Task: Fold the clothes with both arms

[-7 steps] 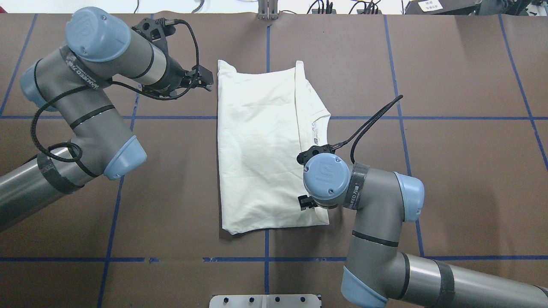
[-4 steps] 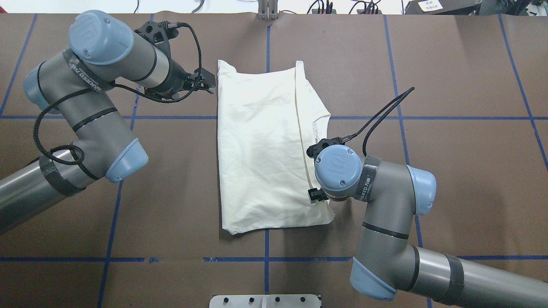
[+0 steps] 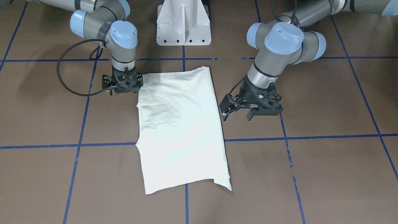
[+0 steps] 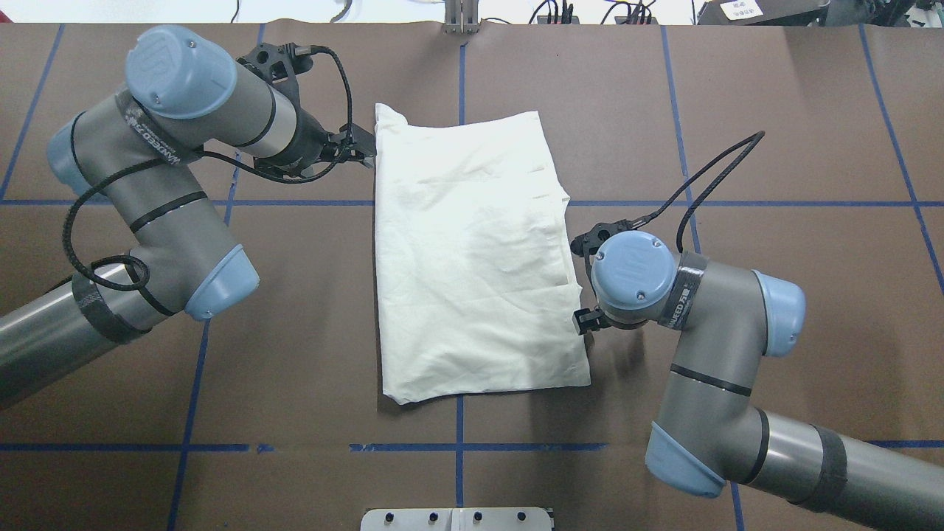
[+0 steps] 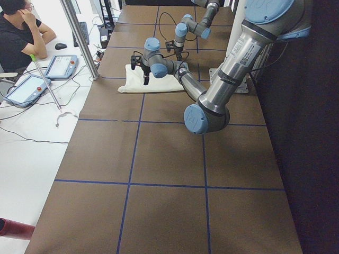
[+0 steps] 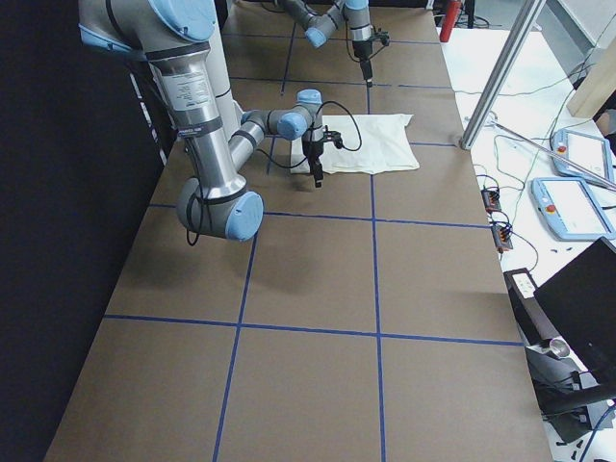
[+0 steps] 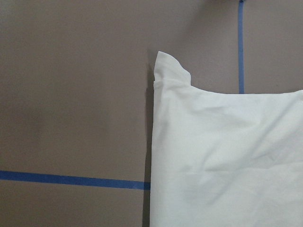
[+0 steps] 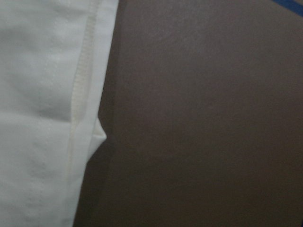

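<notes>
A folded cream-white cloth shirt is lying flat on the brown worktop, which is crossed by blue tape lines. The near, grey-silver right arm with light blue joint caps is reaching to the shirt's near corner on the robot's side. Its black right end effector is pointing down just beside the cloth. The far left arm is pointing its left end effector down just outside the shirt's side edge. A silver metal post is standing beside the worktop.

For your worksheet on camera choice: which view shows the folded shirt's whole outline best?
Overhead exterior: the shirt lies whole, seen almost square-on. Front-facing also shows it whole but slanted. Both side views show it small and far. The wrist views catch only an edge or corner.
</notes>
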Robot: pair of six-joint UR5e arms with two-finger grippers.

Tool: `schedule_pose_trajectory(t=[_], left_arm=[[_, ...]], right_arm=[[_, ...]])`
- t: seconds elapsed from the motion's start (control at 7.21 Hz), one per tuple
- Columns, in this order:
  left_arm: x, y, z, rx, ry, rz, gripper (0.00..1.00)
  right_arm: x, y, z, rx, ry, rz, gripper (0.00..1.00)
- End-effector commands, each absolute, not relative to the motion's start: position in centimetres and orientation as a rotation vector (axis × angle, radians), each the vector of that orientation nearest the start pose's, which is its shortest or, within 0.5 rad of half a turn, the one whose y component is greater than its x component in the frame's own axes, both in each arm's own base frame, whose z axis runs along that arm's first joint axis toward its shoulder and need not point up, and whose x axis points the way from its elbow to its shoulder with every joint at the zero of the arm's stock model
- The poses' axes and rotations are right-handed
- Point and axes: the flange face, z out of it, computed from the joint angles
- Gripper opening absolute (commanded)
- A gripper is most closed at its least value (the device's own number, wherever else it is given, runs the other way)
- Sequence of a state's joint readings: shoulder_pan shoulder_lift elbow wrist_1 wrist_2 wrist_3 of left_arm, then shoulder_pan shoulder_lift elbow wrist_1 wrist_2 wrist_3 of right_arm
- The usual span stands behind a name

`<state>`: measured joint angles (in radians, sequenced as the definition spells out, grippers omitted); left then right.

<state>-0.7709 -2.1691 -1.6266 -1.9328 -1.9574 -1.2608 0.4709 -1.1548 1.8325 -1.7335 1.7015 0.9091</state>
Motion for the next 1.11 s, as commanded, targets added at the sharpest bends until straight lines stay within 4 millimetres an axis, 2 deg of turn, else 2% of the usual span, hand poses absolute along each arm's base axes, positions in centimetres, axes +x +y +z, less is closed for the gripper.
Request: schedule_pose_trajectory(t=[0.0,0.14,0.28,0.42,0.55,0.83,0.97], left_arm=[[42.2,-54.3,23.8,0.215,1.044,-0.219,1.00],[43.4,-53.2,24.2,0.181,1.044,-0.225,1.00],[46.7,-49.0,27.8,0.042,1.031,-0.305,1.00],[49.6,-45.1,28.3,-0.058,1.058,-0.365,1.00],[52.1,-40.9,27.2,-0.148,1.069,-0.407,0.99],[53.4,-35.0,23.8,-0.234,1.014,-0.402,0.89],[54.4,-33.4,24.0,-0.218,0.999,-0.405,0.85]], right_arm=[[-46.4,-41.0,30.0,0.165,-0.610,-0.196,1.00],[-45.9,-41.7,27.2,0.175,-0.668,-0.182,1.00],[-44.5,-41.2,25.0,0.192,-0.717,-0.165,1.00],[-43.4,-41.1,24.0,0.157,-0.763,-0.123,1.00],[-42.8,-40.9,23.1,0.137,-0.796,-0.120,1.00],[-42.4,-40.7,22.4,0.116,-0.882,-0.074,1.00],[-42.5,-40.7,22.5,0.104,-0.895,-0.070,1.00]])
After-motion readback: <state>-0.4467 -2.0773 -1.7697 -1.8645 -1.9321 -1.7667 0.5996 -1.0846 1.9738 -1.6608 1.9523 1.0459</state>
